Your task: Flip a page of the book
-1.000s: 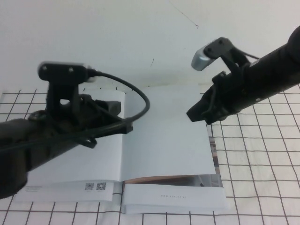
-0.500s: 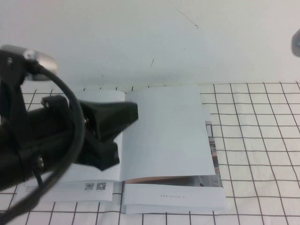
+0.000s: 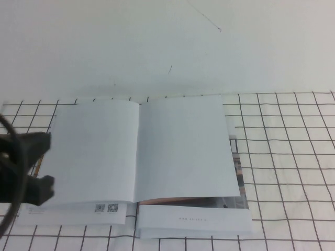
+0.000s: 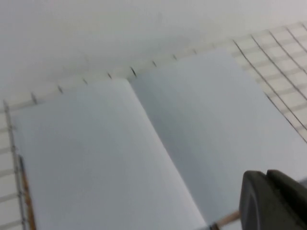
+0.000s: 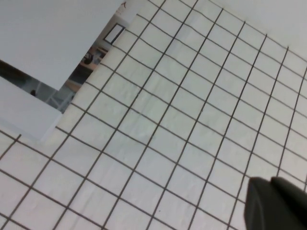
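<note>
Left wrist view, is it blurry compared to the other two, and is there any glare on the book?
Left wrist view: soft, book edges and grid smeared, left gripper a dark blur. High view: sharper, no glare, left gripper at the left edge. Right wrist view: grid crisp, right gripper dark, over the cloth.

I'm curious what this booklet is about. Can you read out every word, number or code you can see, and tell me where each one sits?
Two QR codes: bottom of the book's lower left leaf; no letters.
Small print beside them: too blurred to read.
Pale line on the lower right leaf, perhaps a web address: too faint to read.
Top pages: blank.
Left gripper, at the left edge: unmarked.
Right gripper: shut, unmarked.
</note>
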Robot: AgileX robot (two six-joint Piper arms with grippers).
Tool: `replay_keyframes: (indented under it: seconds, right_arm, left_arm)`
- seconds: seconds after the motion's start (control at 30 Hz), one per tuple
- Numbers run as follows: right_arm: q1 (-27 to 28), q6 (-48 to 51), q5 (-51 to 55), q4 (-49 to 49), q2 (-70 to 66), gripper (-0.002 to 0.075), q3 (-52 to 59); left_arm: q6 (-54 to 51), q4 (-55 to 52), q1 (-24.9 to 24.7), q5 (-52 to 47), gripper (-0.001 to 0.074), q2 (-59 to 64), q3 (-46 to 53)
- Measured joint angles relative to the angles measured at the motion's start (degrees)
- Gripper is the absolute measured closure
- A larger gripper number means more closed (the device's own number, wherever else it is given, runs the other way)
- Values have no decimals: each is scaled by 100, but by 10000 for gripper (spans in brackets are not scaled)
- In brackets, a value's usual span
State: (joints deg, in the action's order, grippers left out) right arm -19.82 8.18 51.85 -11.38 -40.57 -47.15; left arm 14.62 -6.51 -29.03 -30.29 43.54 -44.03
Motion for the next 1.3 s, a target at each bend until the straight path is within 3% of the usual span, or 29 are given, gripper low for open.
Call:
replay_keyframes:
  seconds: [0.17,0.43,1.3]
  right_arm:
    - [0,-341,-811,27,1367,724,1479]
    - [0,-505,-1164,233,2811,724,2488]
    - [0,-541,-1154,269,3024,724,2553]
  left_arm:
    - [507,-1019,0,623,737,-881,412]
    - [745,-1227,0,1051,737,-1797,1549]
    - [812,-1237,0,1135,737,-1849,1882]
